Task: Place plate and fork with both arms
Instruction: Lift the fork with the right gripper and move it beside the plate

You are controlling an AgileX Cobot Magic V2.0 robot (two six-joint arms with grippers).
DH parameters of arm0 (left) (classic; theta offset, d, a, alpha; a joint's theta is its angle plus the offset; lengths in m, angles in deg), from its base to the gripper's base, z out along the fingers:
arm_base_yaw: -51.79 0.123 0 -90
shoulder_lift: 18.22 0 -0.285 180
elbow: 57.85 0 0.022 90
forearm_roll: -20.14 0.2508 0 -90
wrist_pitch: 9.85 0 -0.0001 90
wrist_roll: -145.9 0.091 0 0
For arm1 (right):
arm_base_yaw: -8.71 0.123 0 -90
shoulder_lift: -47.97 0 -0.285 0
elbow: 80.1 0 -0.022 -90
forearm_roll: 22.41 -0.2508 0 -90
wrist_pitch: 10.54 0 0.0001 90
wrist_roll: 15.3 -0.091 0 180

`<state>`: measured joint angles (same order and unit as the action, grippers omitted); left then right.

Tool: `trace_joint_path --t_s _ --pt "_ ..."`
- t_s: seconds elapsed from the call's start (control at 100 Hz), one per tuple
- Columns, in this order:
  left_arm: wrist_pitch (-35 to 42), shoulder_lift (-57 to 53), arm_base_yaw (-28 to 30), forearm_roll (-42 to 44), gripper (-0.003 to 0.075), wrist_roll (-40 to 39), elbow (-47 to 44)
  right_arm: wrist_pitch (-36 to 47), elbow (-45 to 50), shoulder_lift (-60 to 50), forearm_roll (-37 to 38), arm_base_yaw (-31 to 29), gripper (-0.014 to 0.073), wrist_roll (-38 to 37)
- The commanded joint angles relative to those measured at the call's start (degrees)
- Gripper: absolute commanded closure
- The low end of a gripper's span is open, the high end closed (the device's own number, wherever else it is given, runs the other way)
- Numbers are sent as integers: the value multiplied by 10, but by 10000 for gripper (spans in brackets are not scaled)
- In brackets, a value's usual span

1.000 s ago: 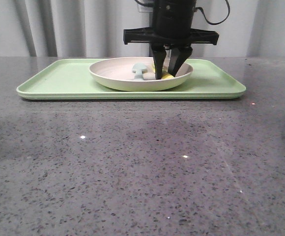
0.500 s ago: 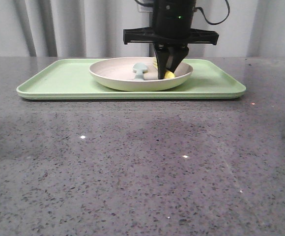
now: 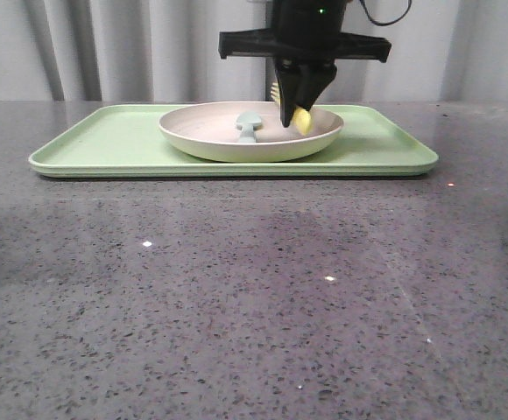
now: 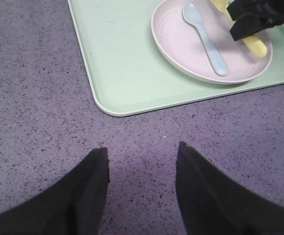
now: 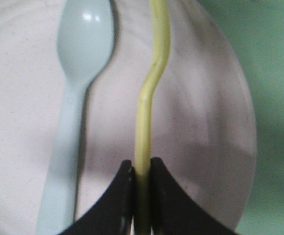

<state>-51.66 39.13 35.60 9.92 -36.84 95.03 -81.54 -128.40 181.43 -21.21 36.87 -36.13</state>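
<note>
Right gripper (image 3: pixel 298 103) clamped on the fork (image 3: pixel 300 119), pads pinching its handle edge-on; in the right wrist view the fingers (image 5: pixel 125 196) meet around the thin yellow stem with no gap. Fork hangs just above the plate (image 3: pixel 203 131), tines end pointing away toward the back, handle end dipping forward and down. Looks clear of the plate surface, though from the front view it's hard to be sure the low end isn't touching.

Left gripper (image 4: pixel 141 169) open, nothing between its fingers, hovering over the bare grey table (image 4: pixel 29 117) just in front of the near corner of the tray (image 4: pixel 117 63).

Plate sits on the tray, roughly centred to right of centre. Spoon (image 4: pixel 205 39) lies inside the plate, beside the fork, bowl toward the back.

Handling, as a judgement: fork is light, thin plastic, fairly stiff but smooth, so it may pivot in a narrow pinch; the grip near the handle end leaves the long part free to swing. A hold nearer mid-handle would be steadier. Plate looks rigid, matte, light; the raised rim is the only place to take it, and the spoon will slide if the plate tilts.
</note>
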Motion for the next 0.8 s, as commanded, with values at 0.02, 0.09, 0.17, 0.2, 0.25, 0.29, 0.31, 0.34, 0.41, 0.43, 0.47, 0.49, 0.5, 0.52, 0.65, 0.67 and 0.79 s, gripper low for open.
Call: trace_joint_path --t_s 0.02,0.09,0.17,0.2,0.25,0.29,0.31,0.34,0.41,0.43,0.47,0.49,0.5,0.52,0.65,0.67,0.79 --pt "32 -5 -2 -10 408 -6 16 -8 -25 -60 20 -4 611 1" --pt "32 -5 -2 -10 408 -6 16 -12 -25 -68 36 -4 611 1" --pt "32 -5 -2 -10 408 -6 16 -31 -25 -79 57 -7 611 1" --pt "32 -5 -2 -10 408 -6 16 -40 -25 -82 63 -10 611 1" --pt "32 -5 -2 -10 408 -6 16 -53 -24 -87 69 -16 611 1" --pt "32 -5 -2 -10 408 -6 16 -62 -23 -90 69 -23 611 1" --pt "32 -5 -2 -10 408 -6 16 -62 -22 -92 66 -28 611 1" --pt "32 -5 -2 -10 408 -6 16 -62 -21 -95 62 -33 611 1" --pt "32 -5 -2 -10 408 -6 16 -62 -18 -102 51 -46 611 1" --pt "32 -5 -2 -10 408 -6 16 -62 -18 -104 49 -50 611 1" --pt "32 -5 -2 -10 408 -6 16 -62 -15 -107 45 -56 611 2" --pt "32 -5 -2 -10 408 -6 16 -62 -14 -109 44 -59 611 4" --pt "32 -5 -2 -10 408 -6 16 -62 -12 -110 43 -61 611 5" --pt "32 -5 -2 -10 408 -6 16 -62 -9 -112 43 -64 611 7" --pt "32 -5 -2 -10 408 -6 16 -61 17 -120 42 -77 611 18" --pt "32 -5 -2 -10 408 -6 16 -61 22 -120 42 -80 611 19" --pt "32 -5 -2 -10 408 -6 16 -60 44 -120 40 -86 611 19"
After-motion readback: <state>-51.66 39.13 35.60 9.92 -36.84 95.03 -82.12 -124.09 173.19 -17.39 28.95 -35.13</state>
